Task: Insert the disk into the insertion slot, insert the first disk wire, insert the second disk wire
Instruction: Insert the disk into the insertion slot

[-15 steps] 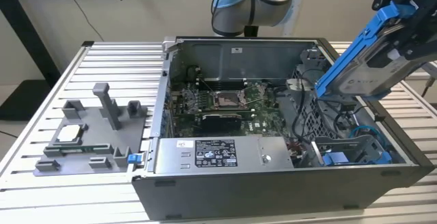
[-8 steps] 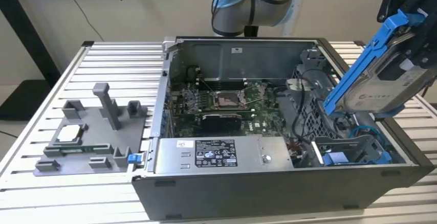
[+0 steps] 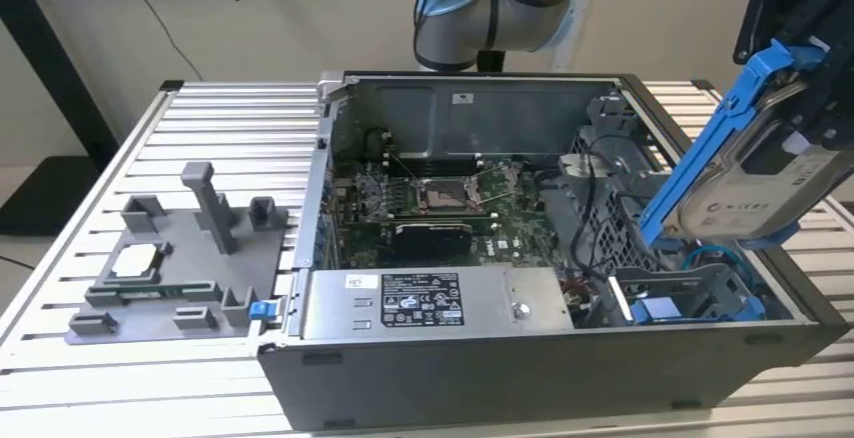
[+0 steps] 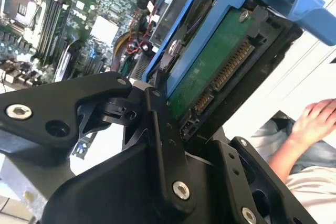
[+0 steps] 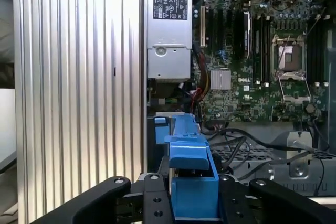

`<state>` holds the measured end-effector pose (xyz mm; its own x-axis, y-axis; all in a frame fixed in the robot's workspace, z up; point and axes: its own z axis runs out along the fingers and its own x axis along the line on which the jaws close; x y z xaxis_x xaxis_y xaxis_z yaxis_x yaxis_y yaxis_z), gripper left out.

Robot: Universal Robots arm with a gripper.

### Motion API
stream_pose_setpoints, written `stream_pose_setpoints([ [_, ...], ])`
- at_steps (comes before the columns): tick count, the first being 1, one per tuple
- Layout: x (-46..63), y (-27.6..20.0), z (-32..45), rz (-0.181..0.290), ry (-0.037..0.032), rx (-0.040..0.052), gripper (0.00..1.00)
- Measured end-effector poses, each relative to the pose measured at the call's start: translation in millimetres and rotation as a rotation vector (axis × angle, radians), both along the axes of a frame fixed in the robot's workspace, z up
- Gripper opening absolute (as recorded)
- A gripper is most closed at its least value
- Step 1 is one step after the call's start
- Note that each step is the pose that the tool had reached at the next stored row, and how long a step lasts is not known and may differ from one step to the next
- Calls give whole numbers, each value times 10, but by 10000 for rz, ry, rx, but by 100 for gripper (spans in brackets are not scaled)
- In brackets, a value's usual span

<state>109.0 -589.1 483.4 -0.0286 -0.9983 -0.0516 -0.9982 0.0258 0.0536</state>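
My gripper [image 3: 798, 133] is shut on the disk [image 3: 747, 193], a silver-grey drive with a white label in a bright blue carrier. It hangs tilted above the open computer case, at the exterior view's right. Under it is the insertion slot [image 3: 683, 296], a grey sheet-metal bay with blue fittings in the case's near right corner; the disk is clear of it. In the second wrist view the black fingers [image 4: 157, 129] clamp the disk [image 4: 210, 61], whose green circuit board and connector face the camera. In the first wrist view the blue carrier [image 5: 191, 156] sits between the fingers.
A labelled grey power-supply box [image 3: 427, 300] lies beside the slot, with the motherboard [image 3: 427, 198] behind it and loose cables [image 3: 594, 173] around the bay. A grey fixture [image 3: 174, 258] with small parts stands on the slatted table. A person's hand [image 4: 315, 121] is in the background, away from the gripper.
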Motion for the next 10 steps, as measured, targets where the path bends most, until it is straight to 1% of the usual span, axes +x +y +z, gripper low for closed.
stream_pose_setpoints([
  [4,0,6,-62,-10,-46,-27,0],
  [10,0,7,-170,-13,-55,-34,0],
])
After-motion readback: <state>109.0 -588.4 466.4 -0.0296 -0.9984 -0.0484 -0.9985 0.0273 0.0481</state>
